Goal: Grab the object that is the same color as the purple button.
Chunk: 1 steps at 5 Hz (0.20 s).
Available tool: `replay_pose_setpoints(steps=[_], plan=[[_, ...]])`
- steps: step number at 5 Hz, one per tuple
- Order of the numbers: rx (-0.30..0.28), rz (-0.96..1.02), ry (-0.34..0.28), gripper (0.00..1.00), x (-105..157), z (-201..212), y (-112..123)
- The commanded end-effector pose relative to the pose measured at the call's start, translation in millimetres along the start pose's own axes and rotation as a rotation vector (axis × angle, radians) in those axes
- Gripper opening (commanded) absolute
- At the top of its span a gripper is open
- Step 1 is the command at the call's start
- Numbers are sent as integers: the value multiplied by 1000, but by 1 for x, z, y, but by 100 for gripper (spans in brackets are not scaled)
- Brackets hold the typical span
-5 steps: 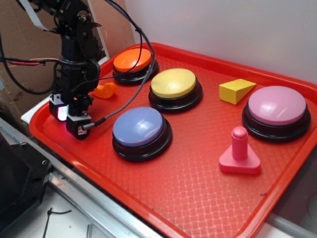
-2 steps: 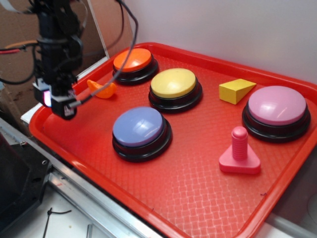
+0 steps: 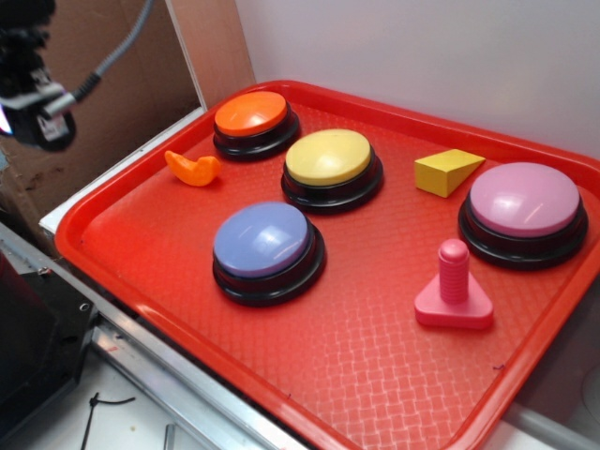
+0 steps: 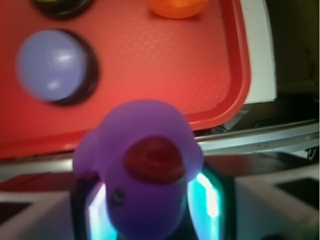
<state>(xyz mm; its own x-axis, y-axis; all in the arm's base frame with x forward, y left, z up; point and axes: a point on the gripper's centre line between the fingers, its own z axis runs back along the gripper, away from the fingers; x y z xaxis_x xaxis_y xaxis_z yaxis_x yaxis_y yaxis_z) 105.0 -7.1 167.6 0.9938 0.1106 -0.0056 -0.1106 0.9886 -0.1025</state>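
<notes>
The object, a small purple rubber duck [image 4: 145, 175] with a red spot on its head, fills the lower middle of the wrist view, held between my glowing fingers [image 4: 207, 195]. My gripper [image 4: 150, 210] is shut on it. In the exterior view the gripper [image 3: 33, 112] hangs at the far left edge, raised off the tray and outside its left rim; the duck is hidden there. The purple button [image 3: 262, 239], a lavender-blue dome on a black base, sits in the tray's front left part, and in the wrist view the purple button [image 4: 50, 65] lies at upper left.
The red tray [image 3: 375, 375] also holds an orange button [image 3: 250, 112], a yellow button [image 3: 329, 157], a pink button [image 3: 524, 199], an orange duck-like toy [image 3: 194, 169], a yellow wedge [image 3: 448, 172] and a pink bolt-shaped toy [image 3: 454, 286]. Cardboard stands behind at left.
My gripper has risen from the tray's left part and moved left, past the tray rim, carrying the purple duck. Everything else on the tray has stayed put.
</notes>
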Motion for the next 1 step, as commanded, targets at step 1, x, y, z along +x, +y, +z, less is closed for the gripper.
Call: replay_pose_setpoints(steps=[1], plan=[[74, -52, -18, 0, 3, 63, -12]])
